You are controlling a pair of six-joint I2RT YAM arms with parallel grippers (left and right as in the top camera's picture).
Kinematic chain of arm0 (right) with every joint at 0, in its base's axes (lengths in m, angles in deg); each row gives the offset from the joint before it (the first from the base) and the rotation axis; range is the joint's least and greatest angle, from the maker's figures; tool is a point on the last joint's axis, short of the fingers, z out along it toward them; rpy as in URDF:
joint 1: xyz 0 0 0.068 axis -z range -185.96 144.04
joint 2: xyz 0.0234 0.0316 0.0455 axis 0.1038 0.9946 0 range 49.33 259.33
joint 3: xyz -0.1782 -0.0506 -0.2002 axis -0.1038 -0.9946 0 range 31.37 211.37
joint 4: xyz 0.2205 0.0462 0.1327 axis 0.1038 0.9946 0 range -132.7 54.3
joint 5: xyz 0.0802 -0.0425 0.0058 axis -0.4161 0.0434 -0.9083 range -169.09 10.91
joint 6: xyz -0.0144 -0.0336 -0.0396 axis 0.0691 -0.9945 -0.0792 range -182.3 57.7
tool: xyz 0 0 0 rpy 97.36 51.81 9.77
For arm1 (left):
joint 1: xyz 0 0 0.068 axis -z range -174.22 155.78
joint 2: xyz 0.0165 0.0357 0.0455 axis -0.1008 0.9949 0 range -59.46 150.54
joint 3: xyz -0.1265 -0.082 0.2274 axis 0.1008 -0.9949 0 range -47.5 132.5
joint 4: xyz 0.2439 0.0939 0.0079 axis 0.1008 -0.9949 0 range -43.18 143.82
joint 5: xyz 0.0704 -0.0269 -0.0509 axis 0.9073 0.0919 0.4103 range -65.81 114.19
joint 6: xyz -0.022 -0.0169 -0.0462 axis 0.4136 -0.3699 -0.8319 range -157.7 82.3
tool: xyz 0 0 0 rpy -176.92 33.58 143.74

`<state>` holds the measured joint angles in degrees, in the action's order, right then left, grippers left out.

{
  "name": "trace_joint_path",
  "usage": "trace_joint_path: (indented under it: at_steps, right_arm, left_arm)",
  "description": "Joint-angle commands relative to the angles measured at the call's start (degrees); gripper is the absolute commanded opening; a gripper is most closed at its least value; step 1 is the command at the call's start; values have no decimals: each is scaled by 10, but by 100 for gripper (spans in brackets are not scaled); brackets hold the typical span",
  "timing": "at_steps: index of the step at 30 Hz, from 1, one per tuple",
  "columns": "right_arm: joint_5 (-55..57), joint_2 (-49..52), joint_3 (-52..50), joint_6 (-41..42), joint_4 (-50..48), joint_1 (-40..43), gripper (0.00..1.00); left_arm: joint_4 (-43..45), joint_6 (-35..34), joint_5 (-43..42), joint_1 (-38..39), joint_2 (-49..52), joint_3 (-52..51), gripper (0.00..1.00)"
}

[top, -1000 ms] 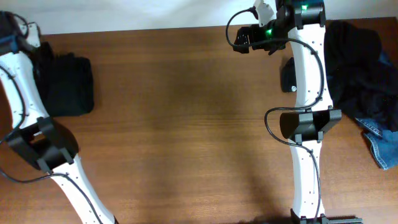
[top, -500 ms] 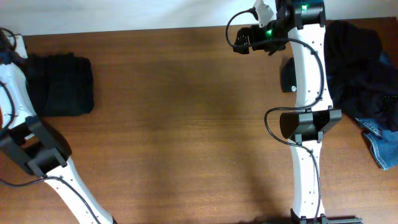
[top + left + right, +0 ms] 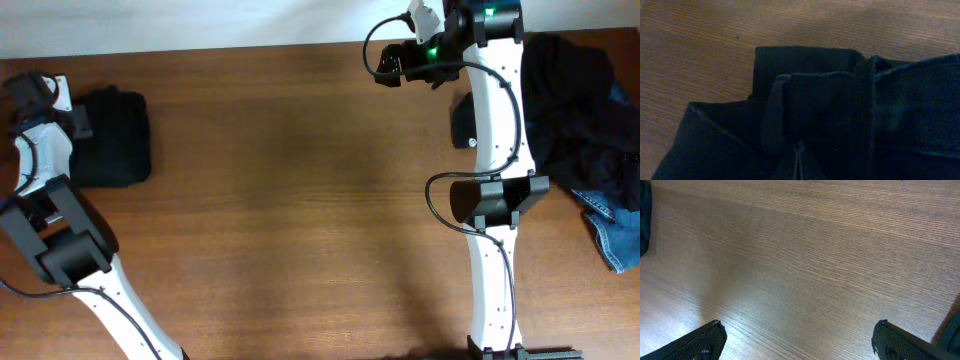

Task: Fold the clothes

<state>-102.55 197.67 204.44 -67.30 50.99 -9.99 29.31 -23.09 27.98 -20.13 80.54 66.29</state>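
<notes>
Over on the far-left side of the table [image 3: 290, 200], the folded black trousers [image 3: 112, 135] sit in a tidy block. My left gripper [image 3: 40, 95] hangs at their outer edge with its jaws closed. The left wrist cam only shows waistband and a belt loop, so I can't tell if it's pinching cloth. My right gripper [image 3: 799, 327] is spread wide over bare wood, holding nothing. I'd say this piece is folded and parked. The next move needs the right arm to go for the heap of unfolded clothes [image 3: 575, 110] above the blue jeans [image 3: 612, 235], pick one garment and drag it to the middle.
</notes>
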Motion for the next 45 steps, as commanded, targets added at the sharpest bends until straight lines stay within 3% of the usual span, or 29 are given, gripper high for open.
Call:
trace_joint_path:
  at_steps: [1,2,5,7,8,9,10,14,22,33,45]
  right_arm:
    - [1,-15,1,-8,-1,-5,99]
    - [1,-15,1,-7,-3,-4,99]
    - [-2,-15,1,-5,-16,-4,99]
    - [-3,-15,1,-5,-20,-4,99]
    - [-3,-15,1,-5,-24,-4,99]
    - [-3,-15,2,-1,-28,-3,99]
    - [-3,-15,2,4,-37,-2,99]
    - [-10,-24,2,10,-52,4,99]
    - [1,-96,2,10,-28,45,99]
    - [48,-191,2,10,36,126,99]
    - [51,-196,0,9,36,135,99]
  left_arm:
    - [-49,4,-25,18,-6,-7,1]
    - [-49,0,-25,18,-19,-2,2]
    - [-46,0,-25,18,-64,11,30]
    - [-46,0,-25,18,-95,15,73]
    - [-46,0,-25,18,-107,15,81]
    - [-47,0,-25,18,-120,15,94]
    - [-48,0,-25,18,-132,15,99]
    - [-75,0,-35,31,-188,15,99]
    - [-179,-4,-178,111,-257,15,99]
    - [-221,-4,-170,229,-280,15,99]
    - [-244,-4,-160,233,-288,15,99]
